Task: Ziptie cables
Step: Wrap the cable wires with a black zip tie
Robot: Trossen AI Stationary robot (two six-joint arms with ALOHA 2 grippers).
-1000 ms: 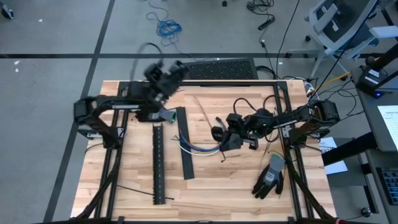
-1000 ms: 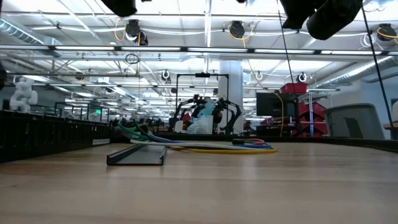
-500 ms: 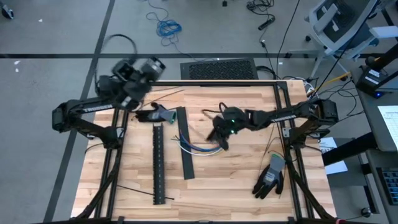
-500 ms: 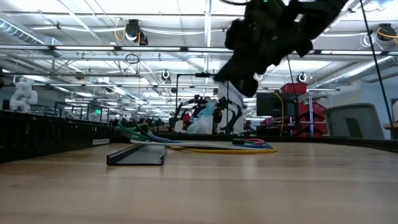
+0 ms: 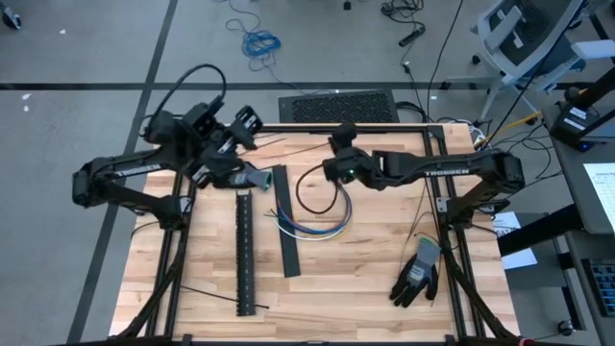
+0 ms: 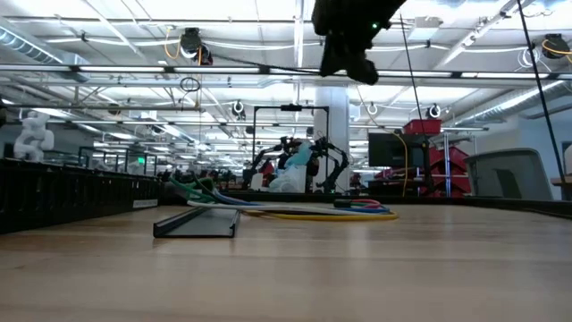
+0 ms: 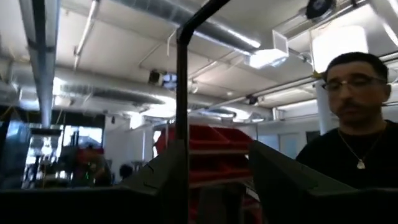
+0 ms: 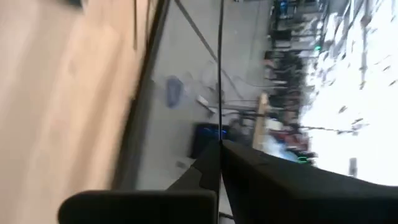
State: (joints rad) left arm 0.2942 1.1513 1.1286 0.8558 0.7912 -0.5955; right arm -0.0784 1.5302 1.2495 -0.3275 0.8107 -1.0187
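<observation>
Cables (image 5: 309, 228): loose on counter (image 5: 365, 279), unbound. Right gripper (image 5: 338, 165): jaws clamped on thin black strip (image 8: 220, 68) (likely the tie), raised above them. Left gripper (image 5: 240, 126): jaws apart, empty, at counter's far edge.

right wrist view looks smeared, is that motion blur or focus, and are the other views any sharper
Right wrist view: the table and room streak like motion blur, while the fingers stay crisp. Low view: the right gripper is a dark silhouette against bright ceiling lights. High view: evenly lit, cables sharp.

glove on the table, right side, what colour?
Glove: dark grey and black, seen best from the high view.
</observation>
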